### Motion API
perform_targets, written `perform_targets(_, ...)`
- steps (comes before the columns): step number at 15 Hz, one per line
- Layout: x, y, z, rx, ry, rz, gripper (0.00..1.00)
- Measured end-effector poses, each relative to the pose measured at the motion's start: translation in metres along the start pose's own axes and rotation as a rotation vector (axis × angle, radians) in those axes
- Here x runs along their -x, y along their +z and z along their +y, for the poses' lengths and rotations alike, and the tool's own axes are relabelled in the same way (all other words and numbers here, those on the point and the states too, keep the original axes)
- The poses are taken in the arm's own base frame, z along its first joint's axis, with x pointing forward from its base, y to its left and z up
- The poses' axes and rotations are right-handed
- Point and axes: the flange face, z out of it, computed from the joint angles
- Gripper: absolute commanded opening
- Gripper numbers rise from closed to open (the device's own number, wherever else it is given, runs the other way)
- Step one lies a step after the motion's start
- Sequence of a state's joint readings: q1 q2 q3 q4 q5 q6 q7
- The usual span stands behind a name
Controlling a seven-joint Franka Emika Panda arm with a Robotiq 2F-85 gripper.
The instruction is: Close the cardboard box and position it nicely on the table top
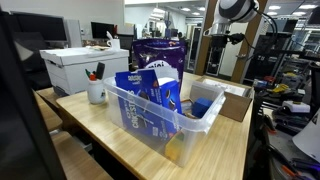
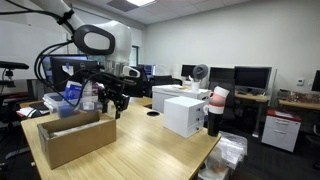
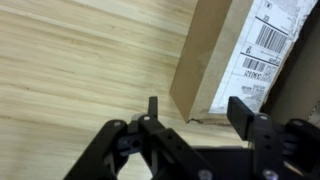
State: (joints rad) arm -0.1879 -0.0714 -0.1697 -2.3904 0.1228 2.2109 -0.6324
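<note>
The claw (image 3: 196, 115) comes in from the bottom of the wrist view with its two fingers (image 3: 152, 108) spread apart and nothing clamped between them. It hangs over a corner of the cardboard box (image 3: 215, 60), which fills the upper right of that view. A white shipping label (image 3: 268, 38) with barcodes lies on a panel at the far upper right. The box is open at the top.

The table (image 3: 80, 60) is pale butcher-block wood with a fine natural grain. In both exterior views it runs across the lower part of the frame (image 1: 110, 142) (image 2: 150, 150). Around it is an open office or lab with white walls and ceiling lights. Desks with dark monitors (image 2: 250, 78) stand at the right of the frame.

In an exterior view the cardboard box (image 2: 75, 138) sits on the table at lower left, near the front edge. The claw (image 2: 118, 100) and the white robot arm (image 2: 95, 40) stand above and behind its right end.

In an exterior view a clear plastic bin (image 1: 200, 122) occupies the centre and holds blue snack packs (image 1: 140, 100). The cardboard box (image 1: 232, 98) lies just behind the bin's right end. A white lidded file box (image 1: 75, 65) stands at upper left, lid on. A white mug (image 1: 96, 93) with pens in it stands between that box and the bin.
</note>
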Motion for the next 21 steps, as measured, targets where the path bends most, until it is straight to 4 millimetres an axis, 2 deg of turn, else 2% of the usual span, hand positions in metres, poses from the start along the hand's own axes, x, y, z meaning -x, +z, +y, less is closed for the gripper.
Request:
perform_targets(1, 0.001, -0.006, -0.001, 0.000, 0.006, 0.012, 0.99)
perform_targets(3, 0.006, -0.018, -0.006, -0.030, 0.036, 0.044, 0.66)
perform_targets(5, 0.014, -0.021, -0.010, -0.069, 0.064, 0.060, 0.56)
perform_targets(9, 0.034, -0.008, -0.017, -0.165, 0.115, 0.045, 0.31)
perform_targets(11, 0.039, -0.001, -0.020, -0.202, 0.137, 0.042, 0.20)
perform_targets(13, 0.043, 0.009, -0.026, -0.225, 0.141, 0.029, 0.06)
perform_targets(16, 0.038, 0.029, -0.045, -0.228, 0.103, -0.008, 0.00)
perform_targets(19, 0.028, 0.041, -0.055, -0.216, 0.081, -0.017, 0.03)
perform_targets(21, 0.015, 0.056, -0.064, -0.201, 0.070, -0.011, 0.04)
